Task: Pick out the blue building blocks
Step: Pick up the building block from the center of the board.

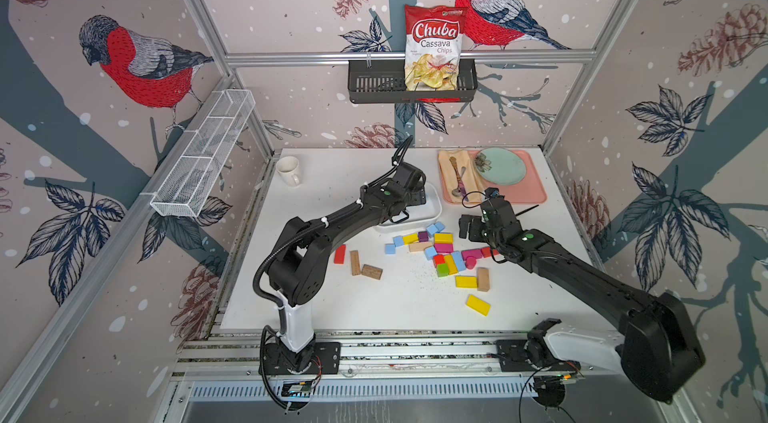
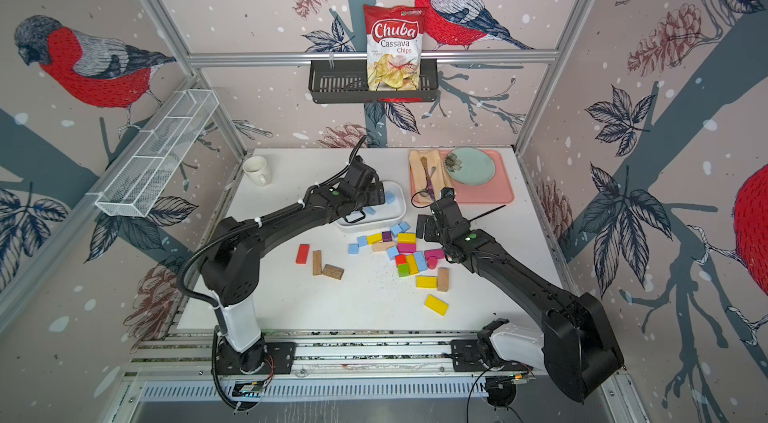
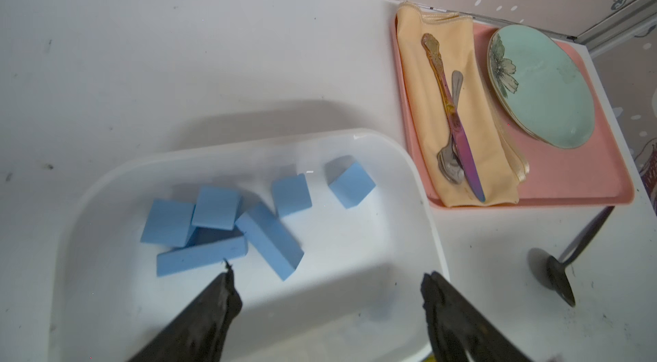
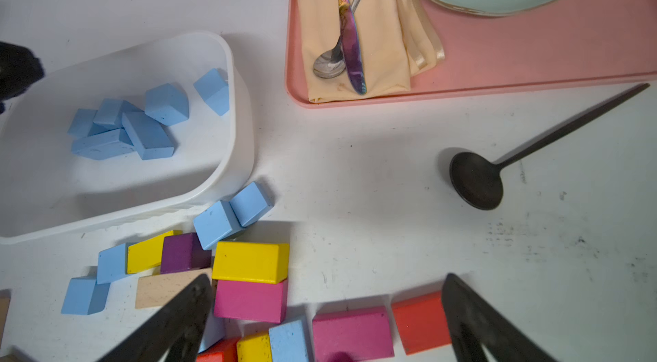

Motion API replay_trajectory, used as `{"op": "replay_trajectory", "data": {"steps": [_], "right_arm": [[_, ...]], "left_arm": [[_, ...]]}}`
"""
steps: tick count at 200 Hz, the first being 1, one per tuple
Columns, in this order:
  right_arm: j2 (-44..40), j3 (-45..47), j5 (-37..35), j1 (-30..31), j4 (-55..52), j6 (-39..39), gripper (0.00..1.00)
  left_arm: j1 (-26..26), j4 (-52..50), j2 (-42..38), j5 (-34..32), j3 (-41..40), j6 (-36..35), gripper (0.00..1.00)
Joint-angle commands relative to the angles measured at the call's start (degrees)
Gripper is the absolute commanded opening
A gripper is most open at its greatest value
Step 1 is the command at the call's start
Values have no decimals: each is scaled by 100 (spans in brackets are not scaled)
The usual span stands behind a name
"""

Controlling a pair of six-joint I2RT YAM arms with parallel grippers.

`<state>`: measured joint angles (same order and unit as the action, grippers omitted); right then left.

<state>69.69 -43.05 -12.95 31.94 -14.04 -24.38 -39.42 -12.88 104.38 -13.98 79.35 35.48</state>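
Observation:
Several blue building blocks, cubes and two longer bars, lie in a white bin at mid-table. My left gripper hangs over the bin, open, with nothing between its fingers. More blue blocks lie on the table beside the bin: a touching pair, two cubes further along, and two among the mixed pile. My right gripper hovers open over that pile, empty, above pink and red blocks. In both top views the left wrist hides much of the bin.
Yellow, pink, red, green, purple and plain wooden blocks are scattered at mid-table. A pink tray with napkin, cutlery and teal plate sits at the back right. A black spoon lies near it. A white mug stands at the back left.

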Motion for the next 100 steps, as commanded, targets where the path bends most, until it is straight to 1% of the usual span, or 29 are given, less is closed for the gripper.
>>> {"op": "replay_trajectory", "data": {"steps": [1, 18, 21, 55, 76, 100], "right_arm": [[107, -10, 106, 88, -54, -68, 99], [185, -74, 87, 208, -80, -67, 99], [324, -88, 75, 248, -85, -67, 99], [802, -370, -77, 714, -178, -67, 99], [1177, -590, -78, 1041, -179, -42, 99], [1661, -853, 0, 1344, -160, 21, 99]], "left_arm": [[-18, 1043, -579, 39, -762, -223, 88], [-13, 1588, -1095, 142, -1490, -321, 90], [-13, 1664, -1178, 159, -1604, -339, 91], [-13, 2421, -2035, 386, -2762, -646, 95], [-14, 2686, -2511, 416, -3292, -840, 96], [-13, 2730, -2884, 359, -3700, -950, 96]]}}
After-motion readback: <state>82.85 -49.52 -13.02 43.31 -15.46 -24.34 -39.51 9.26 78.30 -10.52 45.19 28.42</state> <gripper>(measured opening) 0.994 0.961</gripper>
